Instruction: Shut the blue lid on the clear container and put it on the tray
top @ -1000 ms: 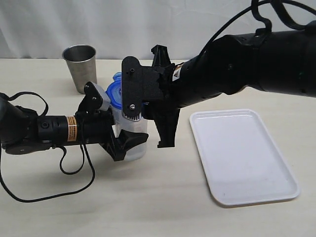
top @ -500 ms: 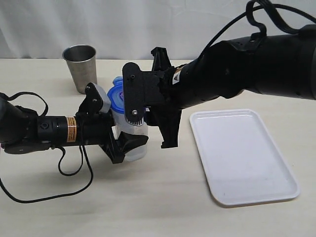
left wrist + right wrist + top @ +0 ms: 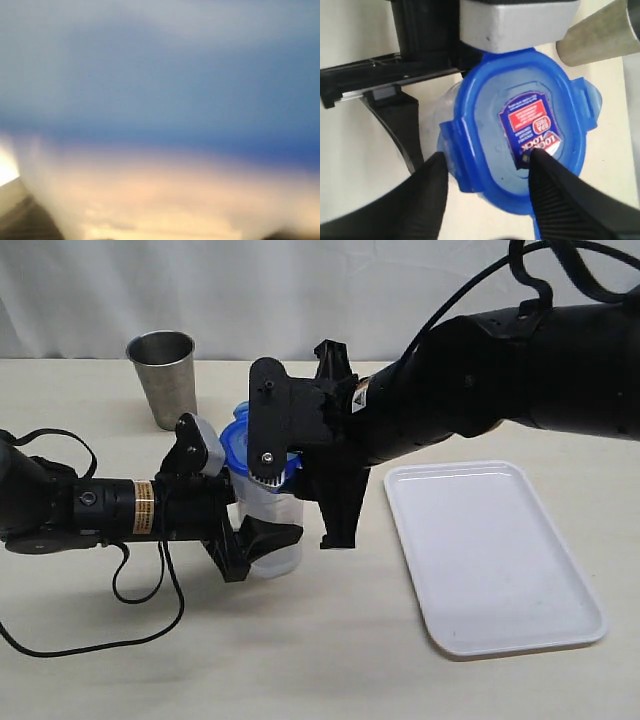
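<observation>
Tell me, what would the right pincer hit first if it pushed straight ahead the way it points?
Most likely the blue lid on the clear container, directly in front of the open right pincer.

The small rounded-square blue plastic lid [image 3: 520, 125] is sitting sticker-up on the tall translucent plastic container [image 3: 277, 512]. The container is standing roughly upright inside the left claw [image 3: 235, 495] and directly under the right claw [image 3: 490, 200]. The flat white rectangular plastic tray [image 3: 500, 560] is lying apart, beyond the right claw.
</observation>
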`<action>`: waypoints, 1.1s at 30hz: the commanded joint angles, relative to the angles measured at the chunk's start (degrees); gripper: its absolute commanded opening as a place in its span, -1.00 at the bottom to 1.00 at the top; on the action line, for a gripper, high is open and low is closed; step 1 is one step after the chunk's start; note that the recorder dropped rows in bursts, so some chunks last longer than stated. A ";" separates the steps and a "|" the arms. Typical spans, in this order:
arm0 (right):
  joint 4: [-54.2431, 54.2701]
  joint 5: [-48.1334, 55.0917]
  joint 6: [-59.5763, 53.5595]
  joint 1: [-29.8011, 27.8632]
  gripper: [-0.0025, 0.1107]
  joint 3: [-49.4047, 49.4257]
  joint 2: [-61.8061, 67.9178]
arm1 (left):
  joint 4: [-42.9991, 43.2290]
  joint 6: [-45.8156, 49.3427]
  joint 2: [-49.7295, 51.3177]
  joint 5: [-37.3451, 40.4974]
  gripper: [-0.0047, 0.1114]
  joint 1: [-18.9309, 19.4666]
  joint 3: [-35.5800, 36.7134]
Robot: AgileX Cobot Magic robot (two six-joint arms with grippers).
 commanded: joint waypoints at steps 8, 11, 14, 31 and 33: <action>13.94 12.69 13.73 -0.25 -0.17 -7.64 -0.71 | 2.94 -0.20 0.08 -1.13 -0.92 -1.42 0.39; 10.43 16.40 29.27 -3.88 -0.17 -11.79 -0.71 | 2.94 -0.20 0.08 -1.13 -0.92 -1.42 0.39; 9.63 20.96 40.31 -7.19 -0.17 -15.03 -0.71 | 1.73 -0.20 0.08 -0.68 -0.92 -1.42 0.39; 8.91 24.49 53.10 -9.52 -0.28 -14.50 5.26 | 0.49 0.27 0.08 1.52 -0.92 -1.42 0.39; 8.28 24.60 54.02 -9.52 -0.26 -14.50 5.96 | 0.36 0.27 0.08 1.52 -0.92 -1.42 0.39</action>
